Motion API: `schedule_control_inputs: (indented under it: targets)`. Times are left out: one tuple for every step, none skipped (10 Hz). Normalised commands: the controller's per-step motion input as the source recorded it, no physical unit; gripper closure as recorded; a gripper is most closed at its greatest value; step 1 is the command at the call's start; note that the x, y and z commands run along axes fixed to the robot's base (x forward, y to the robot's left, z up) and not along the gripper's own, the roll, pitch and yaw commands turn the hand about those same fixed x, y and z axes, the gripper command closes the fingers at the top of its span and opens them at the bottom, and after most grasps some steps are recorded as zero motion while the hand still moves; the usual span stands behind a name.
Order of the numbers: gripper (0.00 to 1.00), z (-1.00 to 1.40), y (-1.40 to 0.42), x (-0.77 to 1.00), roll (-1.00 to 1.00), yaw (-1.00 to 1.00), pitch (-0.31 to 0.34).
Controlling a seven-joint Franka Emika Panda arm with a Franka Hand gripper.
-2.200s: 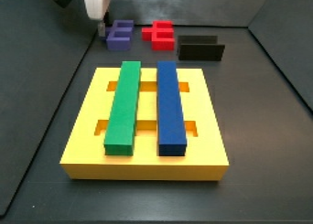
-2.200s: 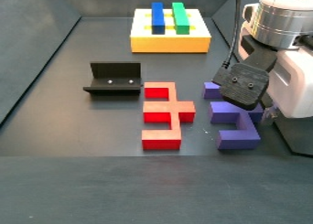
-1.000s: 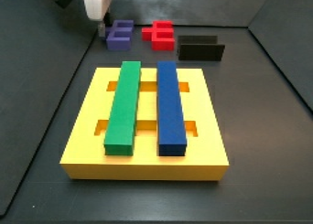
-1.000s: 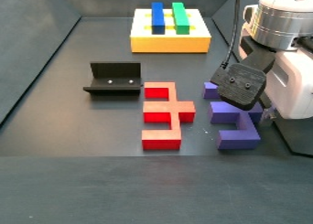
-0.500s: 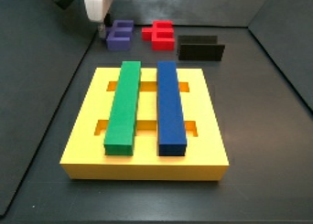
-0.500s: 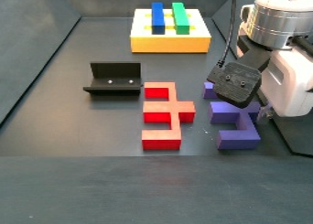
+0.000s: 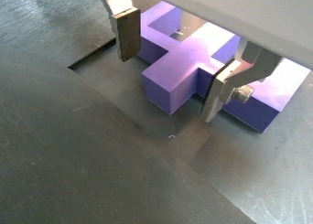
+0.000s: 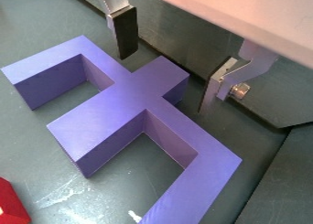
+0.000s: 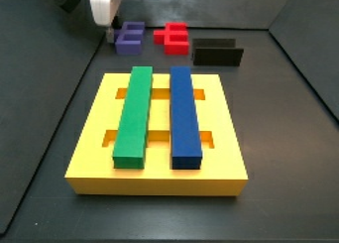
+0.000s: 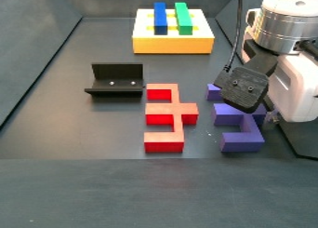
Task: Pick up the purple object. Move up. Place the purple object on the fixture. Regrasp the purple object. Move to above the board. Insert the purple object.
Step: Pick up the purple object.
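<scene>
The purple object (image 10: 240,126) lies flat on the dark floor next to the red piece (image 10: 166,115); it also shows at the far end in a side view (image 9: 130,33). My gripper (image 10: 240,92) hangs low over its short middle leg. In both wrist views the gripper (image 7: 174,67) (image 8: 171,59) is open, its silver fingers (image 7: 126,32) standing on either side of the purple object's (image 7: 184,70) (image 8: 123,118) middle leg with a gap on each side. The black fixture (image 10: 115,80) (image 9: 219,55) stands beyond the red piece. The yellow board (image 9: 90,140) (image 10: 174,46) carries a green bar (image 9: 133,113) and a blue bar (image 9: 185,113).
The red notched piece (image 9: 172,35) lies right beside the purple object. Dark walls enclose the floor on all sides. The arm's white body (image 10: 292,55) fills the space right of the purple object.
The gripper has only wobbled slightly over the purple object, staying open. The pieces, fixture and board have not moved.
</scene>
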Motion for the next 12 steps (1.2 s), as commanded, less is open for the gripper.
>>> schedule_control_inputs:
  targets:
    - [0.00, -0.09, 0.03, 0.00, -0.12, 0.00, 0.000]
    - [0.00, -0.06, 0.00, 0.00, 0.00, 0.00, -0.009]
    - [0.00, -0.60, 0.03, 0.00, -0.09, 0.00, -0.240]
    - [0.00, -0.61, 0.13, 0.00, -0.15, 0.00, -0.244]
    - [0.00, -0.37, 0.02, 0.00, -0.08, 0.00, -0.116]
    - [0.00, -0.56, 0.03, 0.00, -0.15, 0.00, -0.196]
    - [0.00, -0.61, 0.02, 0.00, -0.17, 0.00, -0.216]
    - [0.00, -0.38, 0.00, 0.00, -0.16, 0.00, -0.133]
    - [0.00, -0.11, 0.00, 0.00, -0.18, 0.00, -0.059]
    - [0.00, 0.00, 0.00, 0.00, 0.00, 0.00, 0.000]
    - [1.00, 0.00, 0.00, 0.00, 0.00, 0.00, 0.000]
    - [1.00, 0.00, 0.00, 0.00, 0.00, 0.00, 0.000]
